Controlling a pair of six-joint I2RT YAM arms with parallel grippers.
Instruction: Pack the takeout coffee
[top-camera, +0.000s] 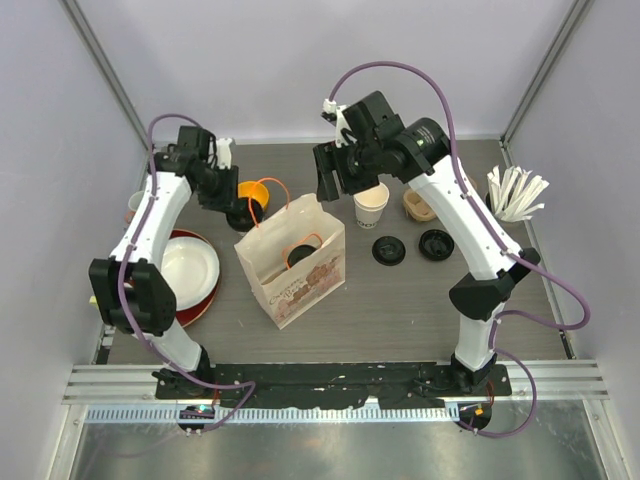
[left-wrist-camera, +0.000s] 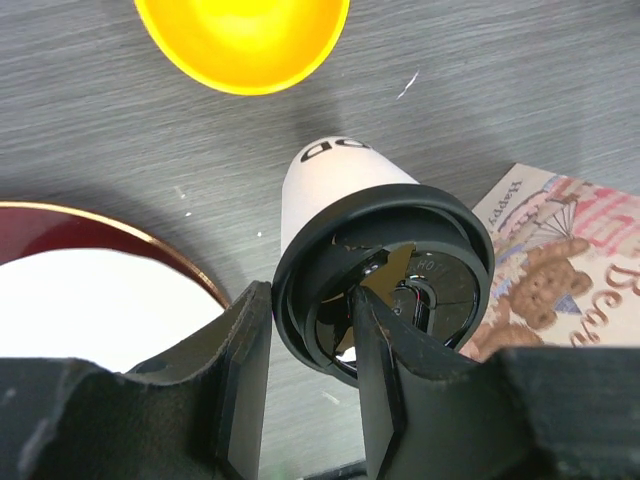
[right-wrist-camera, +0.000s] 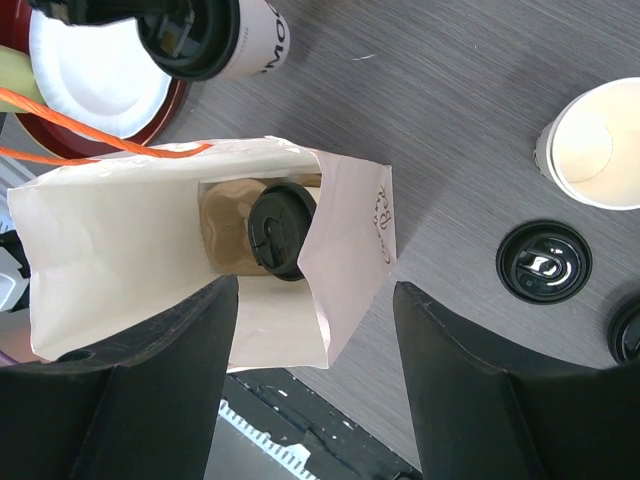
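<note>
One takeout coffee cup (top-camera: 299, 255) with a black lid stands inside the open paper bag (top-camera: 300, 290), seen from above in the right wrist view as the bagged cup (right-wrist-camera: 281, 243). A second white cup (left-wrist-camera: 335, 185) with a black lid (left-wrist-camera: 430, 270) stands on the table between the bag and an orange bowl. My left gripper (left-wrist-camera: 310, 300) is part open above that lid. My right gripper (right-wrist-camera: 318, 300) hangs open over the bag's mouth (right-wrist-camera: 120, 230) with nothing between its fingers.
An open white paper cup (top-camera: 371, 205) without a lid stands right of the bag, with two loose black lids (top-camera: 388, 250) (top-camera: 436, 245) nearby. An orange bowl (top-camera: 258, 190), a red plate (top-camera: 190, 315) holding a white bowl, a tan cup (top-camera: 418, 207) and white stirrers (top-camera: 515, 192) surround the work area.
</note>
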